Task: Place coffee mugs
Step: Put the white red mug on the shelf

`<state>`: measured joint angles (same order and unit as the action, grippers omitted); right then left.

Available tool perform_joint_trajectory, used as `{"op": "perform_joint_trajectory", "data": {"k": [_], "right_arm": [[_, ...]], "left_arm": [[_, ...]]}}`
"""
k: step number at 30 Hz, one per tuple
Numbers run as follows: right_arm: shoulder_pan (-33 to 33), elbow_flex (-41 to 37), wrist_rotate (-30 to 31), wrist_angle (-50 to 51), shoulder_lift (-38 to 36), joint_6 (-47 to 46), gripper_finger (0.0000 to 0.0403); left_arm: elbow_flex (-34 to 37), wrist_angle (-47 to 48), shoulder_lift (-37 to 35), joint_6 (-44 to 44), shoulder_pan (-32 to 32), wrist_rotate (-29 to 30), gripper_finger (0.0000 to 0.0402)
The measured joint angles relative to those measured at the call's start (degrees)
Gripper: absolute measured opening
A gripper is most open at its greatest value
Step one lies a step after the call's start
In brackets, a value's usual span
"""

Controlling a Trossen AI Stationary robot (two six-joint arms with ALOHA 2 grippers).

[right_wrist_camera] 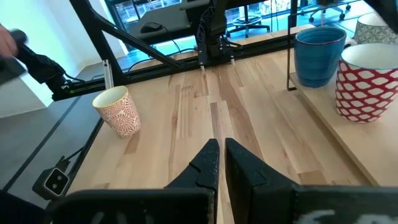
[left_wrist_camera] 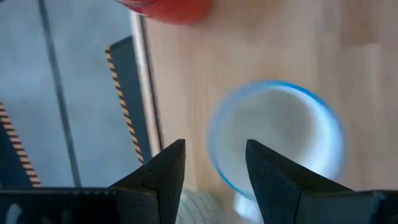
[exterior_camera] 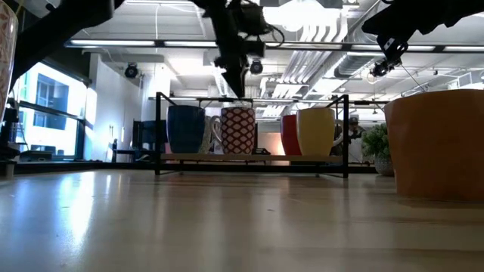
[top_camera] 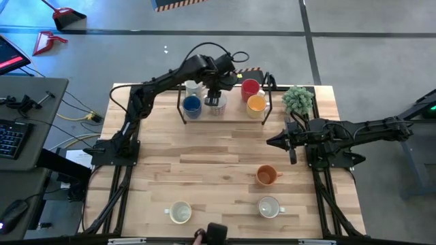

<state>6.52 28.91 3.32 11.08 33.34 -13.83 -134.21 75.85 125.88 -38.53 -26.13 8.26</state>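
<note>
We note a pale wooden desk (top_camera: 218, 170) on grey floor, with an open ceiling behind. On the rack (top_camera: 225, 117) at the far edge stand five coffee mugs (top_camera: 255, 103); three more sit near the front, eight in all. One potted plant (top_camera: 298, 99). Left gripper (top_camera: 214, 94) above the patterned mug (exterior_camera: 237, 130), jaws released. Right gripper (top_camera: 271, 141) at mid-desk, jaws clenched, empty.

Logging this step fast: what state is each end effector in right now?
Left end effector: open, holding nothing, above the red-patterned mug on the rack.
Right end effector: closed, empty.
</note>
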Motion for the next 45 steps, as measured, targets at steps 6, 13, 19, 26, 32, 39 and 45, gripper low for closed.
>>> {"op": "perform_joint_trajectory", "data": {"k": [6, 13, 19, 26, 32, 39, 45], "right_arm": [[0.00, 0.00, 2.73, 0.37, 0.02, 1.77, 0.0005], [0.00, 0.01, 1.89, -3.57, -0.51, 3.73, 0.0005], [0.00, 0.04, 1.70, -5.26, -2.57, 3.82, 0.0005], [0.00, 0.04, 1.95, -6.04, -3.42, 2.49, 0.0005], [0.00, 0.04, 3.90, -6.04, -3.29, -0.02, 0.0005], [-0.22, 3.63, 7.47, -6.15, 4.83, 0.00, 0.0005], [-2.42, 18.93, 11.28, 0.41, 21.52, 6.59, 0.0005]], "left_arm": [[-0.49, 5.74, -6.15, 6.37, 2.85, -4.53, 0.0159], [-0.55, 6.34, -17.16, 12.69, 7.12, -19.30, 0.0159], [2.38, 7.66, -26.28, 18.43, 13.63, -20.74, 0.0159], [32.43, -10.13, -41.68, 24.98, 21.03, -17.30, 0.0159], [62.60, -31.72, -57.98, 34.73, 24.21, -12.98, 0.0158], [78.70, -44.67, -66.70, 39.37, 29.69, 1.71, 0.0158], [83.72, -48.49, -66.68, 39.28, 30.82, 6.49, 0.0158]]}}
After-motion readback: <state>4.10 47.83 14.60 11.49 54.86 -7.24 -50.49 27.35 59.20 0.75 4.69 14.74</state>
